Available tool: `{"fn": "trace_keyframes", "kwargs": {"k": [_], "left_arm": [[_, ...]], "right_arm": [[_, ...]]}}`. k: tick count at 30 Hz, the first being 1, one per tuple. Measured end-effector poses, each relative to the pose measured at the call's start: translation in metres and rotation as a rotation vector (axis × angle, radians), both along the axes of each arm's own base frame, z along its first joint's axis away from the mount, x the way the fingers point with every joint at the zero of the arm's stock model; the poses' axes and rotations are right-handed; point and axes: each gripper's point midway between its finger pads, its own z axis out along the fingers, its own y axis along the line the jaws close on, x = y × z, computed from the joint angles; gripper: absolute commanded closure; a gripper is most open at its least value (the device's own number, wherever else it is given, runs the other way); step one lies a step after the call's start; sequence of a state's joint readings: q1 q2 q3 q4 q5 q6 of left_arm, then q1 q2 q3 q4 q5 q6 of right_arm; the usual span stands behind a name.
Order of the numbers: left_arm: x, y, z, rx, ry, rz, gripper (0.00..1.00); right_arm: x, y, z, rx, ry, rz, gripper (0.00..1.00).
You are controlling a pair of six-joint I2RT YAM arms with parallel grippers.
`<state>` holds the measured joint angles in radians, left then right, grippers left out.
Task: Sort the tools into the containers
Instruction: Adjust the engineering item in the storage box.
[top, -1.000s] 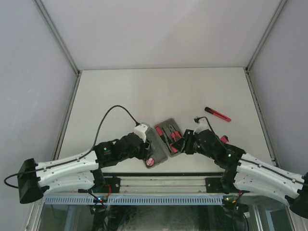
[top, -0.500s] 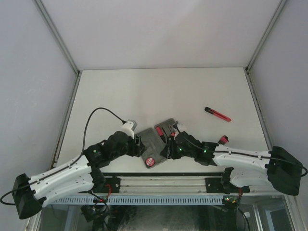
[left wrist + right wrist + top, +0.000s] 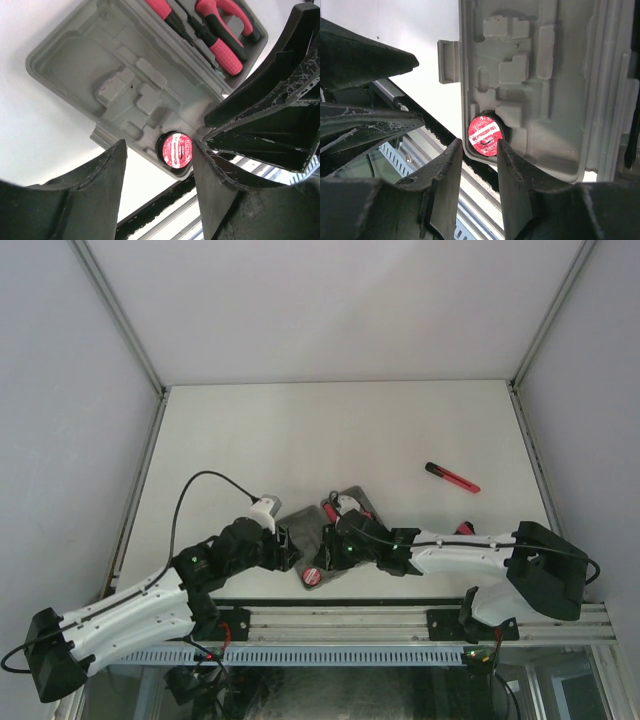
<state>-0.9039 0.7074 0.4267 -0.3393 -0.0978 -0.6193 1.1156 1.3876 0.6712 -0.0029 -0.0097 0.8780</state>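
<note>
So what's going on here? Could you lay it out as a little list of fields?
Case: grey case, open on the table, near its front edge
Filled half: red-handled tools in their recesses
Other half: mostly bare recesses; round red-labelled roll in a corner
Loose: red-black stick tool, off to the right, apart from the case
Left arm: left gripper open over the case, holding nothing
Right arm: right gripper slightly open above the roll, holding nothing

The white surface [image 3: 300,430] carries an opened grey case [image 3: 303,528] near its front edge; a slim red-black stick tool [image 3: 452,477] lies well apart, off right.
</note>
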Motion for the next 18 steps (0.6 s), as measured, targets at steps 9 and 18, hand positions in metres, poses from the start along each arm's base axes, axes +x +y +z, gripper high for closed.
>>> {"fn": "trace_keyframes", "kwargs": {"k": [9, 18], "left_arm": [[-0.013, -0.006, -0.011, -0.01, 0.052, -0.065, 0.55], [-0.023, -0.015, -0.024, 0.003, 0.116, -0.134, 0.61]], "right_arm": [[-0.006, 0.006, -0.021, -0.055, 0.046, 0.038, 0.74], [-0.008, 0.006, -0.029, -0.086, 0.053, 0.036, 0.78]]}}
